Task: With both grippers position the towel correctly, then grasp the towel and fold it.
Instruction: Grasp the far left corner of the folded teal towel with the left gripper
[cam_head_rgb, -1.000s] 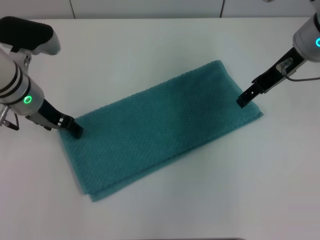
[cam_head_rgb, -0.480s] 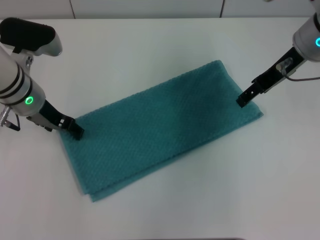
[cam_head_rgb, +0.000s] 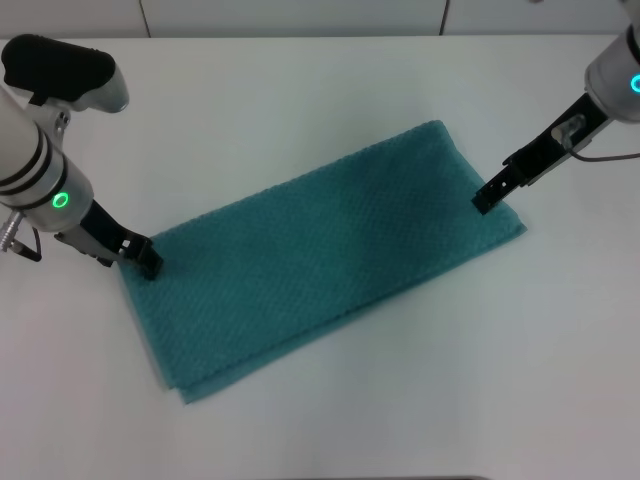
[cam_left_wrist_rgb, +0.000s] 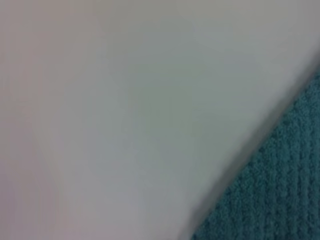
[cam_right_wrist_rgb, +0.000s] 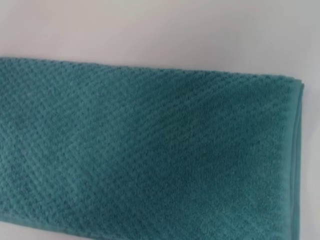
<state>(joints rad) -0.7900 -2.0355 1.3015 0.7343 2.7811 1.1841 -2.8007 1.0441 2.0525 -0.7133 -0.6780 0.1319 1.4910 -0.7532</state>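
You're looking at one teal, waffle-weave rectangular cloth towel (cam_head_rgb: 320, 258) lying flat on the white tabletop (cam_head_rgb: 300, 90), set on a slant: its left end sits nearer you and its right end farther back. There is exactly one towel, and it lies doubled, with a lower layer peeking out along the near edge in the head view.

Your left gripper (cam_head_rgb: 150, 262), two slim black fingers on the white-and-grey arm with the green ring light, is down at the towel's left end, tips touching the cloth at its far left corner. You cannot tell from any view how wide its fingers stand or whether they hold cloth.

Your right gripper (cam_head_rgb: 484, 201), the same black pincer, hovers over the towel's right end, closer to the near right corner. Its finger spread cannot be told either.

That makes two grippers, one at each short end, well apart.

The left wrist view gives you only a wedge of the towel (cam_left_wrist_rgb: 270, 195) against blurred white tabletop (cam_left_wrist_rgb: 125, 110), with none of its own fingers in sight. The right wrist view gives you what the head view cannot: the fine weave close up across a broad stretch of towel (cam_right_wrist_rgb: 145, 150), a stitched hem along one short edge, and the tabletop (cam_right_wrist_rgb: 150, 30) beyond the long edge.
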